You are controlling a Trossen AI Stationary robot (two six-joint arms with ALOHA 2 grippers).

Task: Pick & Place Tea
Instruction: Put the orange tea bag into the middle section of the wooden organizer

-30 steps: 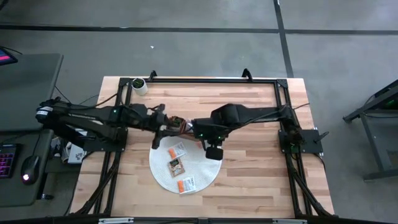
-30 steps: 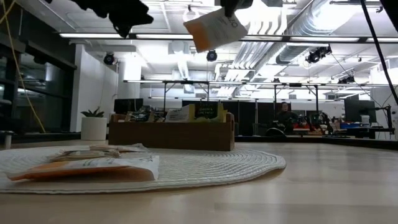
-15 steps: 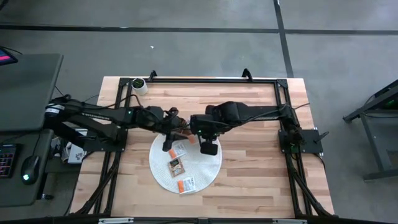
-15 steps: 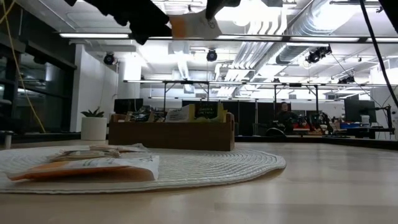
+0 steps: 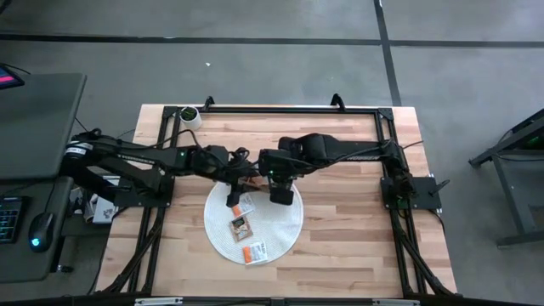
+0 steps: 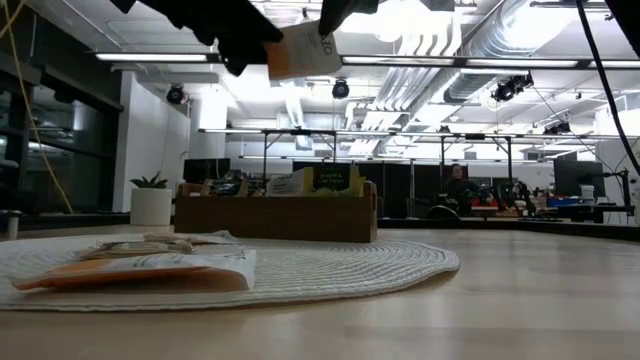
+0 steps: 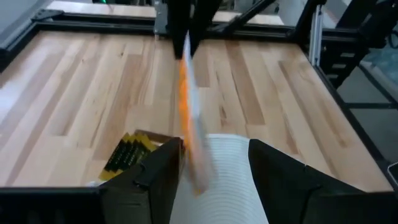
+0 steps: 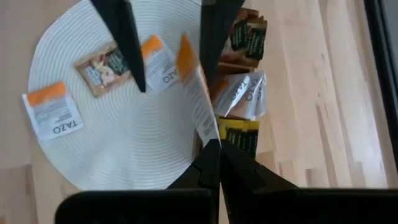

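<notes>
Tea, an orange-and-white flat paper packet (image 8: 194, 99), hangs pinched in your right gripper (image 8: 213, 149), between the spread fingers of your left gripper (image 7: 214, 163). Below, your brown wooden tray (image 8: 233, 65) holds green, white and yellow packets (image 8: 242, 99); three more packets (image 8: 106, 68) lie on the round white woven mat (image 8: 124, 146).

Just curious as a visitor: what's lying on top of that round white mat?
Three tea packets lie on the round white mat. The right gripper holds a fourth packet above it, hiding some mat.

Orange-topped white tea packet (image 8: 53, 115) on the round woven mat (image 8: 124, 155): "TAZO"
White packets (image 8: 242, 93) in the wooden tray: "TAZO"
Other packets: no legible print
</notes>
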